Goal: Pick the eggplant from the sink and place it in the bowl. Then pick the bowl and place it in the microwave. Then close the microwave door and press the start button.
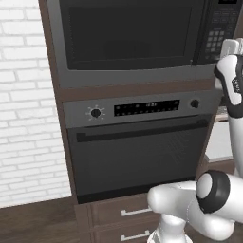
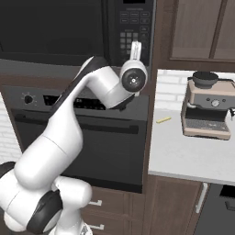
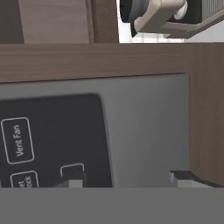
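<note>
Now hovering at keypad [image 2: 134, 34], lower right corner of microwave [image 1: 137, 40], door [image 1: 126, 35] shut.
Gripper [image 3: 127, 180] part-open, grasping nothing; risks pressing wrong button, e.g. Vent Fan [image 3: 17, 140], if misaligned.

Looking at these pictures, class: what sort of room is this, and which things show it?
A home kitchen: a built-in black microwave sits above a knobbed dark wall oven, beside a pale counter carrying a beige espresso machine.

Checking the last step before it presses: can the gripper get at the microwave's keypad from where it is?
Probably yes. The gripper is raised right in front of the keypad of the microwave, whose door looks shut, and nothing stands between them.
</note>
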Robot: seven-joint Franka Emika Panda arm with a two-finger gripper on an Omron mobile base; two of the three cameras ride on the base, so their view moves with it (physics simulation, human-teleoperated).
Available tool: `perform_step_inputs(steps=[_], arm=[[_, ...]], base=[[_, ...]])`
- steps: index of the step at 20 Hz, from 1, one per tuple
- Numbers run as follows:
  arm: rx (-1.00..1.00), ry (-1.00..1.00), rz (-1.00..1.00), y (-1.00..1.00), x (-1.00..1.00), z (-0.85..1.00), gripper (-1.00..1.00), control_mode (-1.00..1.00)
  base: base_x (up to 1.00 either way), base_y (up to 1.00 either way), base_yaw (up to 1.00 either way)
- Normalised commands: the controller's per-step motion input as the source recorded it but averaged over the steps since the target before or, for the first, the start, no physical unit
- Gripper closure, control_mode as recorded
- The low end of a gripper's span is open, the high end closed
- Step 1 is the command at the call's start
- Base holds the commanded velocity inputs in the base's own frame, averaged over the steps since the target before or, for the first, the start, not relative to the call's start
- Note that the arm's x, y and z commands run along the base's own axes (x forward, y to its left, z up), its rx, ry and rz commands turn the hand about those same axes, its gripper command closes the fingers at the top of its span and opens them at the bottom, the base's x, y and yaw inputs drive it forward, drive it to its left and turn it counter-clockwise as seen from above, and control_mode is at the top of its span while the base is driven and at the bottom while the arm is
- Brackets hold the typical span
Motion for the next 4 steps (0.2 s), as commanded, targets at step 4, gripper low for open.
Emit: perform_step_inputs(steps=[4], arm=[[0.0,0.0,0.0,-0.01,-0.01,-0.19,-1.0,-1.0]], base=[[0.0,0.0,0.0]])
